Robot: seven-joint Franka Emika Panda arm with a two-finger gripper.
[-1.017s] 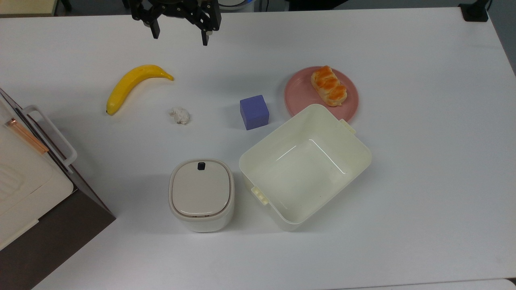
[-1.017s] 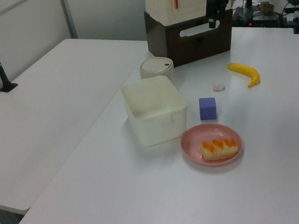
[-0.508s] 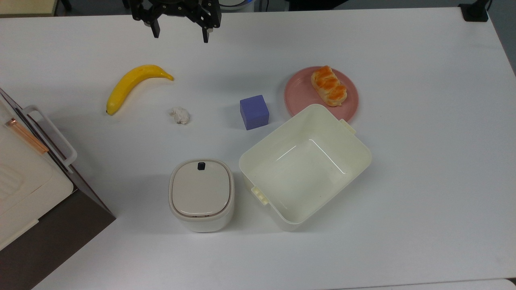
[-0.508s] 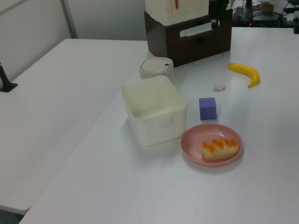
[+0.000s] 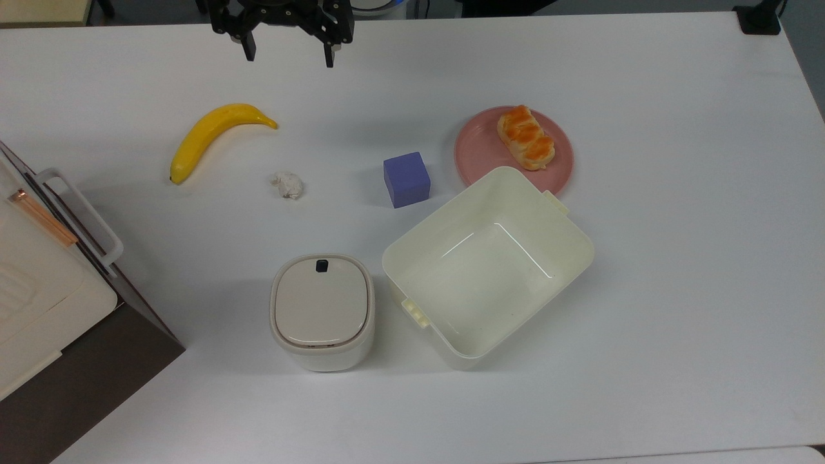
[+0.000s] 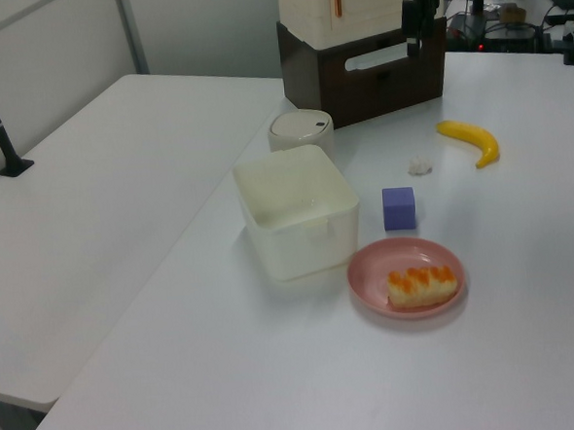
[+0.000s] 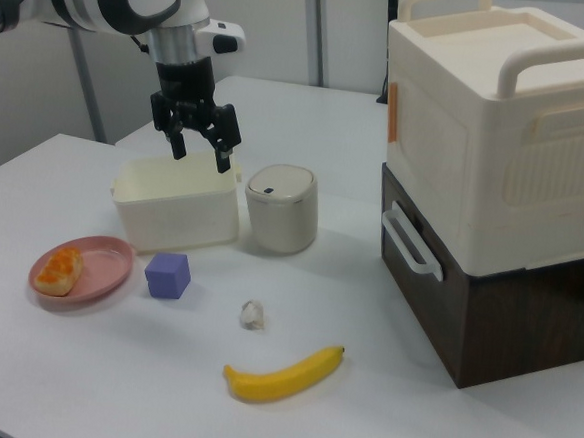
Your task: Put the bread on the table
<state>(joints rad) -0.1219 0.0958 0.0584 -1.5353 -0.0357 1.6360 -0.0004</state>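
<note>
Bread (image 5: pixel 525 137): small oblong braided roll, glossy orange-brown lumpy top, pale cream sides; lies slantwise on the round pink plate (image 5: pixel 480 154), right of centre in the top view, lower left of the frame in the right view (image 7: pixel 60 269). Listed left to right in the top view: brown-and-cream appliance (image 5: pixel 45 283), cut off by the left edge; yellow banana (image 5: pixel 209 135); gripper (image 5: pixel 288 58) at the upper edge, fingers spread wide with nothing between them, its upper body cut off by the frame; white paper wad (image 5: pixel 287 185); lidded cream canister (image 5: pixel 321 312); purple cube (image 5: pixel 406 179); cream square tub (image 5: pixel 488 265), whose near wall covers the plate's lower rim. All but the gripper rest on the white table (image 5: pixel 677 258). In the left view the gripper (image 6: pixel 414 43) is dark against the appliance, fingers hard to separate.
</note>
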